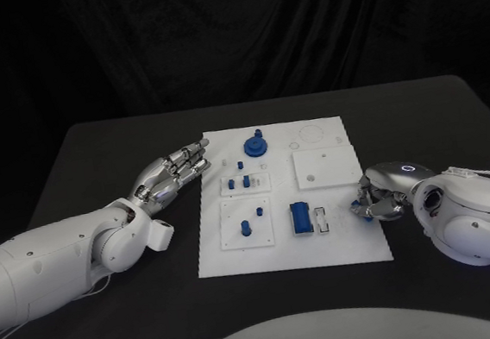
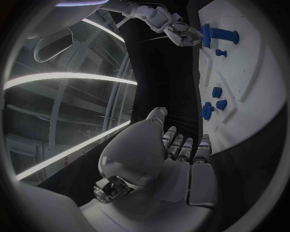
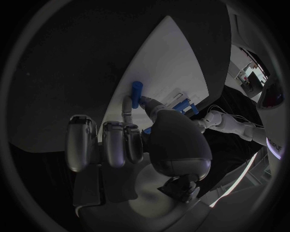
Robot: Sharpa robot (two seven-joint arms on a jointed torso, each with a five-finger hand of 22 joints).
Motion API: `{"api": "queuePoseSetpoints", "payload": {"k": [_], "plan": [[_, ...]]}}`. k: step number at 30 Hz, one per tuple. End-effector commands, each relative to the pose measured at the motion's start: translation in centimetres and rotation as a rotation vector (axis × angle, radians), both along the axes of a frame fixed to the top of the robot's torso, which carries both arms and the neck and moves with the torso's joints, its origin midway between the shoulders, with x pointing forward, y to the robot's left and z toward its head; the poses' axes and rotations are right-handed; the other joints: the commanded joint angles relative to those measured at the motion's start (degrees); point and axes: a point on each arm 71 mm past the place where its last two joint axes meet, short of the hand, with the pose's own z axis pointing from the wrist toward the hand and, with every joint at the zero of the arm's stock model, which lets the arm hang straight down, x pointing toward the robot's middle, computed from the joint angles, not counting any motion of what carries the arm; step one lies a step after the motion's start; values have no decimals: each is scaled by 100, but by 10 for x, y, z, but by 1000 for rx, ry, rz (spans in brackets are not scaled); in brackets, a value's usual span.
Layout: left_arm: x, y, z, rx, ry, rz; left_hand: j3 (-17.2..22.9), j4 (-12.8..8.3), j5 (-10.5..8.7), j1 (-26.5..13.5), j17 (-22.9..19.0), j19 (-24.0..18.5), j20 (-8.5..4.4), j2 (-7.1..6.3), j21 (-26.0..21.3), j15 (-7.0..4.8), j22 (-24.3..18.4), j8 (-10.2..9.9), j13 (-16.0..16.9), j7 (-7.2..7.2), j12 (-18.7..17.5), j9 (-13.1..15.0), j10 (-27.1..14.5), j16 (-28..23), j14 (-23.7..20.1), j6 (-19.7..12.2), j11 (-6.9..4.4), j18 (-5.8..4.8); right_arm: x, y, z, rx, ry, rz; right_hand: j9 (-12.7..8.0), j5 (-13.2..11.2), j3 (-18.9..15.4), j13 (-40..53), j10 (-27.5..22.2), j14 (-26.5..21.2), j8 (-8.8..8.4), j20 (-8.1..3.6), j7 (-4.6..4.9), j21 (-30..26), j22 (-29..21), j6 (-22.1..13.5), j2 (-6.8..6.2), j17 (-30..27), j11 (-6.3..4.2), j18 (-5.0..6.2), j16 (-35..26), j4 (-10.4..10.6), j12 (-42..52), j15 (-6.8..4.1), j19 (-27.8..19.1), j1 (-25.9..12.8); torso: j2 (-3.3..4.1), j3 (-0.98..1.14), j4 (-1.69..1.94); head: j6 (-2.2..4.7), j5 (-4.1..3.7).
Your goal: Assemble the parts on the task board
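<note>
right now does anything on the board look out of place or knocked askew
Nothing stands out. The task board lies flat on the black table, and the blue parts sit within its panels. The blue block lies by the right robot hand; the left robot hand hangs beside the board's edge, holding nothing.

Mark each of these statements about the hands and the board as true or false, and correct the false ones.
1. The left hand holds a blue part. False: it holds nothing, and its fingers are stretched out beside the board's left edge.
2. The right hand is at the board's right edge. True.
3. A blue cylinder lies on the board near the right hand. True.
4. The board lies on a white table. False: the table is black.
5. The round blue part is at the board's near edge. False: it stands near the far edge.
</note>
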Motion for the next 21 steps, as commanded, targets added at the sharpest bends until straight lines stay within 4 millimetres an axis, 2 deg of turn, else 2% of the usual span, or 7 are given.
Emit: {"api": "queuePoseSetpoints", "payload": {"k": [1, 6, 9, 11, 13, 14, 21], "plan": [[-1, -1, 0, -17, -5, -7, -8, -32, 37, -60, -5, -4, 49, 15, 19, 39, 5, 32, 5, 26, 30, 6, -12, -14, -18, 18, 6, 105, -5, -9, -16, -93, 92, -32, -6, -27, 61, 1509, 587, 373, -8, 27, -25, -23, 1217, -45, 16, 224, 30, -7, -28, -27, 15, 43, 281, -48, 2, 0, 3, -1, 6], [-1, -1, 0, -17, -5, -7, -8, -32, 37, -60, -5, -4, 49, 15, 19, 39, 5, 32, 5, 26, 30, 6, -12, -14, -18, 18, 6, 105, -4, -8, -16, -85, 87, -28, 30, 250, 184, 1509, 587, 377, 52, 13, -57, -16, 1221, 7, 56, 236, 2, -8, -25, -147, 15, 21, 284, 54, 2, -1, 2, -1, 4], [-1, -1, 0, -17, -6, -7, -8, -32, 37, -60, -5, -4, 49, 15, 19, 39, 5, 32, 5, 26, 30, 6, -12, -14, -18, 18, 6, 105, -4, -8, -15, -54, 87, -38, 59, 646, 319, 1509, 587, 384, 100, -13, -89, 47, 1242, 67, 86, 259, -28, -23, -14, -269, 15, -6, 311, 103, 4, 1, 0, -1, 15], [-1, -1, 0, -18, -5, -8, -3, -36, 36, -64, -5, -4, 50, 15, 20, 36, 4, 33, 6, 36, 33, 6, -11, -14, -18, 17, 17, 105, -5, -8, -15, -17, 93, -54, 82, 809, 359, 1509, 587, 384, 127, -21, -95, 75, 1251, 77, 93, 246, -34, -30, -16, -303, 15, -12, 323, 80, 6, 4, -1, -1, 19], [-1, -2, 0, -19, -5, -9, -3, -36, 36, -64, -5, -4, 50, 15, 20, 36, 4, 33, 6, 36, 33, 6, -11, -14, -18, 17, 17, 105, -5, -9, -15, 41, 109, -85, 88, 846, 365, 1509, 587, 383, 134, -23, -95, 77, 1252, 78, 95, 237, -36, -30, -19, -304, 15, -13, 324, 63, 5, 5, 4, -1, 17], [-1, -2, 0, -19, -5, -9, -3, -36, 36, -64, -5, -4, 50, 15, 20, 36, 4, 33, 6, 36, 33, 6, -11, -14, -18, 17, 17, 105, -5, -10, -15, 66, 119, -101, 109, 956, 379, 1509, 587, 386, 152, -26, -98, 66, 1248, 71, 106, 252, -38, -27, -12, -284, 15, -15, 321, -6, 2, 2, 9, -1, 17], [-1, -1, 0, -18, -8, -5, 2, -47, 36, -70, -5, -2, 53, 11, 21, 36, 6, 23, 6, 24, 36, -2, -9, -14, -18, -31, 44, 105, -6, -18, -12, 257, 198, -236, 151, 1028, 403, 1509, 587, 397, 196, -32, -112, 111, 1262, 67, 114, 297, -49, -38, 8, -296, 15, -24, 339, -42, 1, -1, 9, -1, 45]]}}
